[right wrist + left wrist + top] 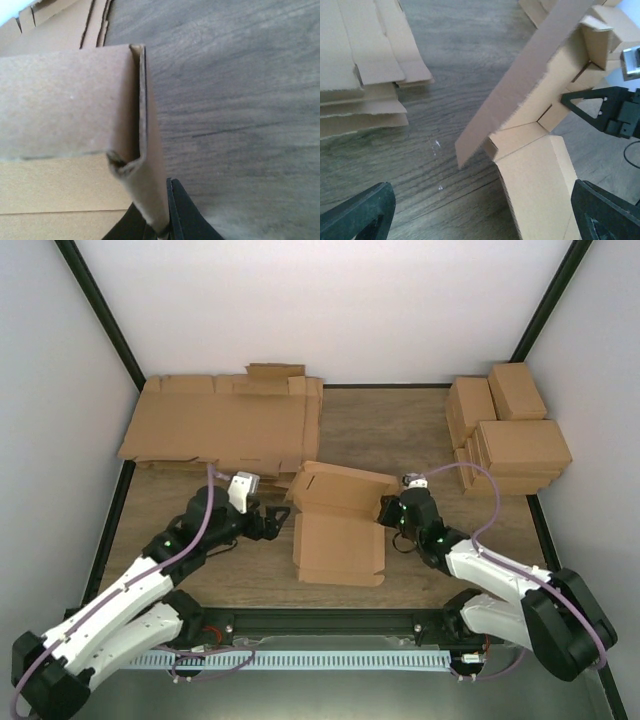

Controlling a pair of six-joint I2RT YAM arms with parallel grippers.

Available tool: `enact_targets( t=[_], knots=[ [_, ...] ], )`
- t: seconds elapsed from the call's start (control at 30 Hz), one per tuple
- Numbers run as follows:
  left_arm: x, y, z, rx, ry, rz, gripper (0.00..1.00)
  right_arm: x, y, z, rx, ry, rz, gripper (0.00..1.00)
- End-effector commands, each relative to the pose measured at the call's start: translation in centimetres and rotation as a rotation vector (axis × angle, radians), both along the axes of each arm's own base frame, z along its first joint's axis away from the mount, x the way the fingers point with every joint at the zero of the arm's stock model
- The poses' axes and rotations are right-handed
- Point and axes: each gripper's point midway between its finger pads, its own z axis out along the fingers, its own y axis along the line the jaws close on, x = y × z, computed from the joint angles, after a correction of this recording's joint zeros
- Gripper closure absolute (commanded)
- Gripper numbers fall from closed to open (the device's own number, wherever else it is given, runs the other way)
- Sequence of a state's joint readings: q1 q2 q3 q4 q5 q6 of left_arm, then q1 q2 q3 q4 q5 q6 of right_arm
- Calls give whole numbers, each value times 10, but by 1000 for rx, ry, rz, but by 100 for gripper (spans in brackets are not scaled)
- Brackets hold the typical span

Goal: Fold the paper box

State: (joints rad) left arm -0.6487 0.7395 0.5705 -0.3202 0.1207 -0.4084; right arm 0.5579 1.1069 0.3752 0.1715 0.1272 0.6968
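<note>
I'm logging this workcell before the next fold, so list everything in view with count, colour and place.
paper box: one, brown, half folded, centre of the table between the claws.
flat cardboard sheets: one pile, sheet count unclear, brown, far left of the table.
finished boxes: several, stacked, brown, far right of the table.
table: one, dark wood grain, under everything.
walls: white, behind and to both sides.
left arm: one, white and black with a purple cable, near left.
right arm: one, same colours, near right.
left claw: one, black, open, at the paper box's left edge.
right claw: one, black, shut on the paper box's right wall.
</note>
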Motion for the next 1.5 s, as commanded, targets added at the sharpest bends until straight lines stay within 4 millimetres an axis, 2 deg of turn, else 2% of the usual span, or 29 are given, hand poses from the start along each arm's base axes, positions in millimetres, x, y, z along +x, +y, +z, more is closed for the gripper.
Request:
enact_targets(
  t=[0.0, 0.13, 0.2, 0.3, 0.37, 0.43, 0.57, 0.73, 0.9, 1.0, 1.13, 1.33, 1.47],
  knots=[
    [14, -23, 11, -27, -21, -56, 3, -11, -4, -5, 29, 36, -12, 99],
    [21, -32, 14, -23, -26, -80, 6, -15, -1, -3, 50, 25, 13, 99],
    [25, -32, 21, 1, -64, -83, 11, -15, 1, -1, 48, 17, 33, 99],
    [30, -33, 32, 34, -111, -93, 32, -16, 3, -4, 31, 20, 52, 99],
    [33, -34, 33, 58, -120, -100, 45, -15, 2, -7, 14, 34, 51, 99],
    [35, -36, 30, 81, -123, -105, 51, -14, 2, -10, 1, 52, 48, 99],
    [35, -41, 27, 107, -134, -114, 51, -11, 4, -13, -8, 72, 45, 99],
    [36, -46, 22, 169, -153, -107, 41, -9, 7, -12, 5, 70, 53, 99],
    [39, -52, 5, 270, -140, -86, 48, -10, 12, -16, 5, 81, 75, 99],
    [42, -55, -4, 321, -137, -69, 64, -9, 15, -19, 3, 95, 90, 99],
    [46, -54, -3, 375, -141, -34, 96, -9, 13, -26, -11, 111, 81, 99],
    [36, -63, 16, 346, -147, -87, 96, -4, 3, -41, -89, 132, 44, 95],
    [29, -67, 15, 333, -119, -120, 96, -4, 4, -47, -117, 135, 60, 90]
  ],
)
